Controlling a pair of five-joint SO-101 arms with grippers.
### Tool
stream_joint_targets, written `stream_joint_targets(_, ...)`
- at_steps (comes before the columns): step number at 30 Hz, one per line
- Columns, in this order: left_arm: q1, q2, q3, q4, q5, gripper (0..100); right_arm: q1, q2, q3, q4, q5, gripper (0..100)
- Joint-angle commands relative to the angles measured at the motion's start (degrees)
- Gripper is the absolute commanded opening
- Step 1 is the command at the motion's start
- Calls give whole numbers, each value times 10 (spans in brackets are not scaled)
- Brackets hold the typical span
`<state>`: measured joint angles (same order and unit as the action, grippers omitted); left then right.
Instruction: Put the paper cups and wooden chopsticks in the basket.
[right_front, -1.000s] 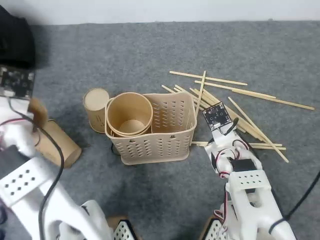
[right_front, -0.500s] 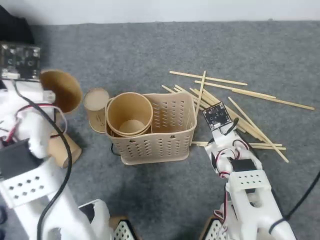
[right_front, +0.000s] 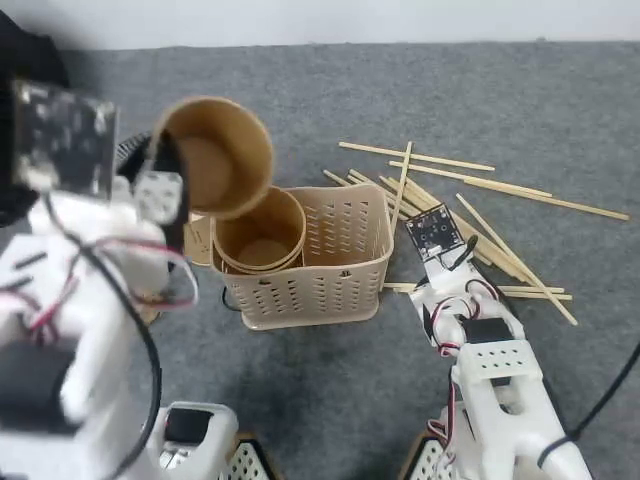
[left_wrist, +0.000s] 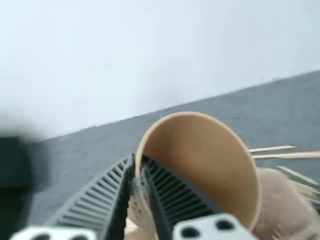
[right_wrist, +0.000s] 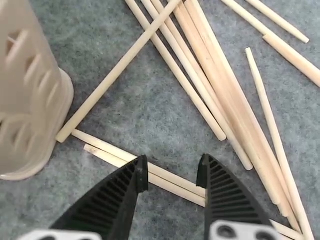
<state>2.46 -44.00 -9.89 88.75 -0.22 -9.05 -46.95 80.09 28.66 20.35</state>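
My left gripper (left_wrist: 137, 177) is shut on the rim of a brown paper cup (left_wrist: 210, 160). In the high view this cup (right_front: 215, 150) hangs tilted in the air, above and just left of the beige slotted basket (right_front: 340, 265). Nested paper cups (right_front: 258, 238) stand in the basket's left half. Another cup (right_front: 198, 245) next to the basket's left side is mostly hidden by the arm. Wooden chopsticks (right_front: 470, 200) lie scattered on the carpet right of the basket. My right gripper (right_wrist: 172, 167) is open low over a pair of chopsticks (right_wrist: 115, 155) beside the basket's wall (right_wrist: 25, 100).
Grey carpet covers the floor. A pale wall runs along the far edge. A dark object (right_front: 25, 60) sits at the far left corner. The basket's right half holds nothing.
My left arm has lifted the paper cup from the far left up and rightward, toward the basket. The right arm has not moved.
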Motion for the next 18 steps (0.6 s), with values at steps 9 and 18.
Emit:
stream_joint_targets(9, 37, -5, -36, 76, 9, 9, -1, -40, -222, 207, 8, 183)
stream_joint_targets(18, 65, -4, -34, 60, 40, 9, -97, -50, -582, 481, 8, 183)
